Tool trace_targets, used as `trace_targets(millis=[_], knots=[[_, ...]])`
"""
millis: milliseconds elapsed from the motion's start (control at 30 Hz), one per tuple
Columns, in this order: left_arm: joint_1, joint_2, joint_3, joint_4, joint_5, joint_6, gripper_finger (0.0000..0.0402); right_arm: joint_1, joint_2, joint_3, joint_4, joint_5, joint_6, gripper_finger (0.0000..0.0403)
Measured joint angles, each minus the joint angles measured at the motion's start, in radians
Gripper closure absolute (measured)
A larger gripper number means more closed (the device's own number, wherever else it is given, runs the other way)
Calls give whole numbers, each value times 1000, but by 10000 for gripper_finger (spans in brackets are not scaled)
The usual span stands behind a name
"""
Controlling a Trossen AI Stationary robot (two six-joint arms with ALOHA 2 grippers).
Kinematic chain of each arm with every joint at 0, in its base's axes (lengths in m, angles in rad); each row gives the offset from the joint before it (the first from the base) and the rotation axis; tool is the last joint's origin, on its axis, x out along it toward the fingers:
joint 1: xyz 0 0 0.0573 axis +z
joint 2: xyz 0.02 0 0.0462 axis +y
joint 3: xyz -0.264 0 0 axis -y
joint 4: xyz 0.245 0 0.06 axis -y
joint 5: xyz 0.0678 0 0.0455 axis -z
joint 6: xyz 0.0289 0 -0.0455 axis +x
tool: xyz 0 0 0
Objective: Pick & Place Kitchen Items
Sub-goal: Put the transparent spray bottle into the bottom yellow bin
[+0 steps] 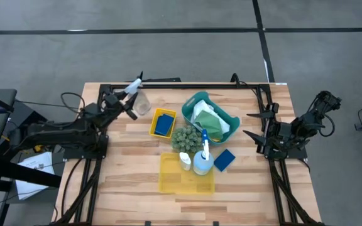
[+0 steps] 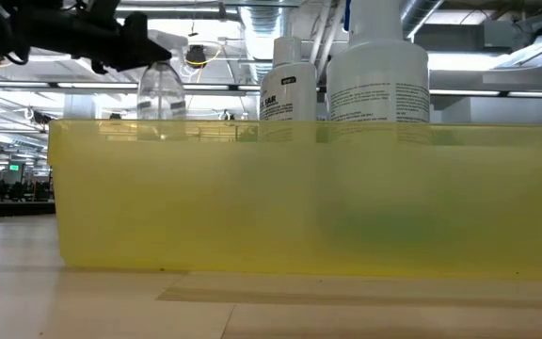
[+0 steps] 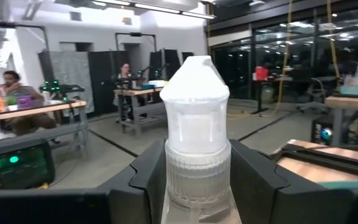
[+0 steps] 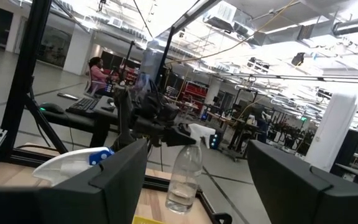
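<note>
The left gripper (image 1: 128, 100) is closed on the neck of the clear spray bottle (image 1: 141, 103), just under its white spray head, at the far left part of the table (image 1: 137, 194); the left wrist view shows the 2 dark fingers (image 3: 148, 180) pressed against the ribbed collar (image 3: 197, 180) on either side. In the right wrist view the bottle (image 4: 184, 177) hangs upright from that grip, its body see-through and seemingly almost empty, so it is probably light. The thin plastic wall would likely flex and slip if squeezed, which makes the stiff ribbed neck the better hold. With the grip so high, the body may swing, so a slow carry seems wise. The right gripper (image 1: 256, 125) waits at the table's right side, jaws spread wide and holding nothing.
</note>
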Motion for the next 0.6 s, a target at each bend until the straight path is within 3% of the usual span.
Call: trace_targets(millis=[267, 467, 600], knots=[[-41, -81, 0, -91, 119, -9, 269, 0, 0, 0, 0, 0, 0, 135], [-56, -93, 9, -108, 239, -97, 269, 0, 0, 0, 0, 0, 0, 135], [-63, -93, 67, -218, 340, -149, 269, 0, 0, 0, -1, 0, 0, 135]])
